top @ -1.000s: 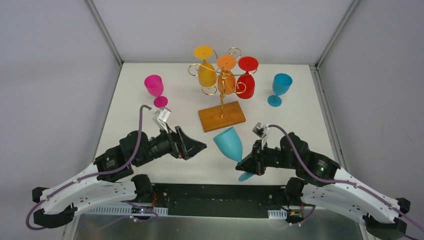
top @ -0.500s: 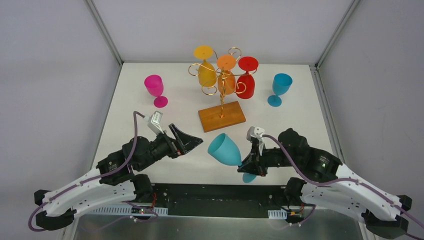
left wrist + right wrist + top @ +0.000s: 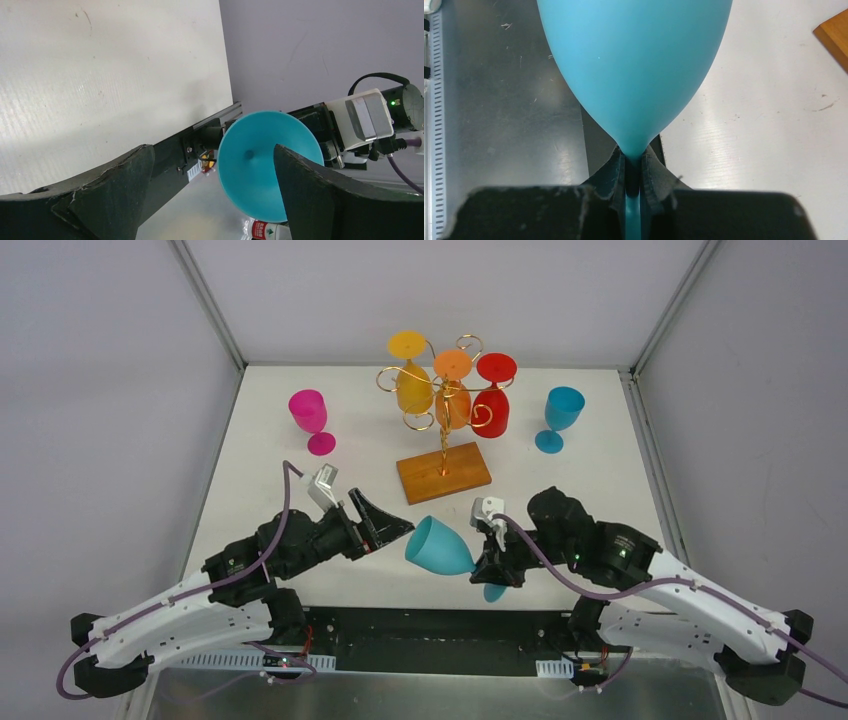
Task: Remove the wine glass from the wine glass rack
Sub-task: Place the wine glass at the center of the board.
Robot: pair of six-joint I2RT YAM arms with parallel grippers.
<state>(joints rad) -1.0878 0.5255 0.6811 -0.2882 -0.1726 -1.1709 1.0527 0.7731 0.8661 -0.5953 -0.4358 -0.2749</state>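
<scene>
Stem grip is the thing to notice here: the right gripper (image 3: 492, 565) is clamped tight on the thin stem of the teal wine glass (image 3: 438, 547). The bowl sticks out ahead of its fingertips, tipped sideways in the air. That glass is off the wine glass rack (image 3: 443, 425), which stands well beyond both grippers with yellow, orange and red glasses (image 3: 453, 405) hanging on it.

The left gripper (image 3: 395, 530) is spread wide, and the bowl's open mouth faces straight into the gap between its fingers (image 3: 115, 190). I can't tell if it's touching either one. Looks to me like a handover being lined up, since holding the stem leaves the bowl free to grab.

Room-wise, there's bare table (image 3: 600, 480) below the bowl and the rack's wooden base (image 3: 443, 473) just beyond it. The table's near edge is roughly under the right gripper.
</scene>
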